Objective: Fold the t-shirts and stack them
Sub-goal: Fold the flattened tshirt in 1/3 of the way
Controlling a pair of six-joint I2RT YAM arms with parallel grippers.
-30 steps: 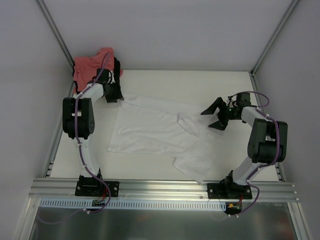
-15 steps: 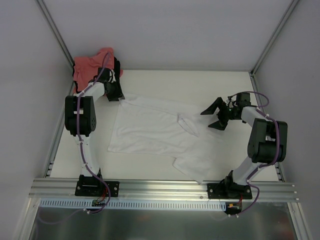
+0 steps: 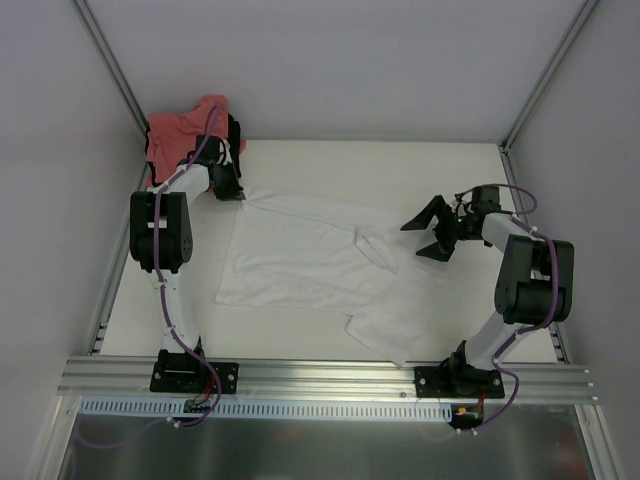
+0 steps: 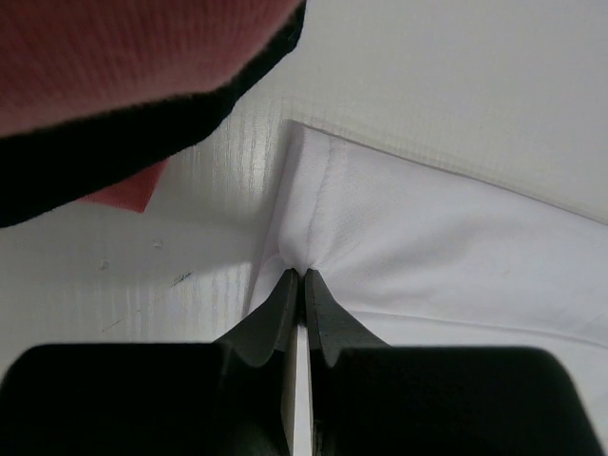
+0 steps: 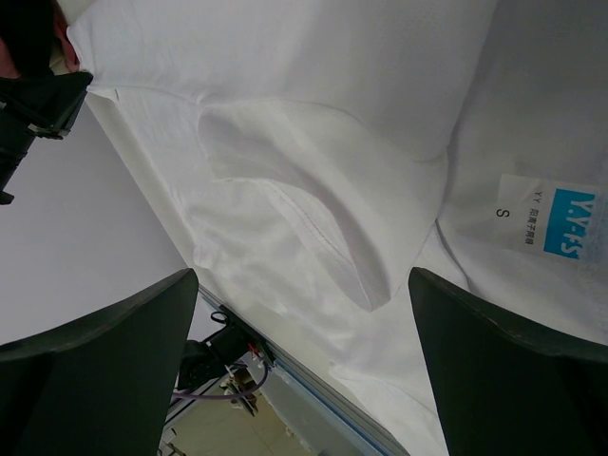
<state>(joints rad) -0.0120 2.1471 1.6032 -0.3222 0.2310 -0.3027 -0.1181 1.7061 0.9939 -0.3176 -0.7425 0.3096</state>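
One white t-shirt (image 3: 300, 262) spread across centre of top view, neck label (image 5: 551, 220) showing. Left gripper (image 3: 238, 194), upper left: pinches shirt's hemmed corner, jaws closed on cloth. Right gripper (image 3: 412, 242), centre right: hovers at shirt's edge, jaws wide. Salmon-pink shirt (image 3: 178, 130) bunched in upper-left corner.

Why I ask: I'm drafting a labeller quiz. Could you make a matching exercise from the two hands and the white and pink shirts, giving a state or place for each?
1. left hand
2. right hand
3. plain white cloth t-shirt
4. salmon-pink cloth t-shirt

A. bunched up at the far left
B. open, holding nothing
C. spread out mostly flat
D. shut on white cloth

Pairs: 1-D, 2-B, 3-C, 4-A
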